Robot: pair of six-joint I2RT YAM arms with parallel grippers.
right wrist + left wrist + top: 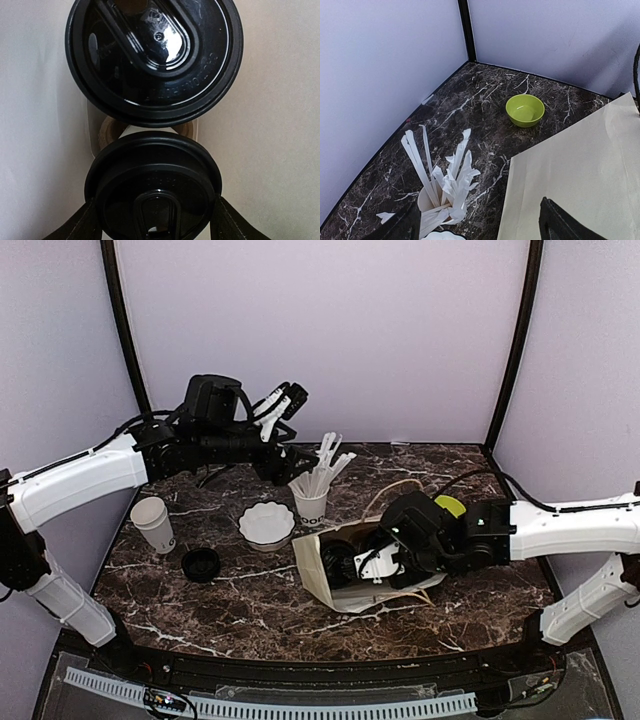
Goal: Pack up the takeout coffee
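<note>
A tan paper bag (325, 590) lies on its side in the middle right of the table, its mouth toward the front. My right gripper (378, 560) reaches into the mouth. In the right wrist view the right gripper (155, 231) is shut on a coffee cup's black lid (155, 185), a finger pressing each side. A second lidded coffee cup (154, 55) lies just beyond it, deeper in the bag (280, 125). My left gripper (288, 465) hovers open and empty above the straw cup; its fingers are wide apart in the left wrist view (479, 216).
A cup of white straws (310, 502) stands behind the bag and also shows in the left wrist view (440, 195). A white scalloped bowl (267, 523), an open white paper cup (153, 523) and a loose black lid (201, 563) are at the left. A green bowl (525, 110) is at the back right.
</note>
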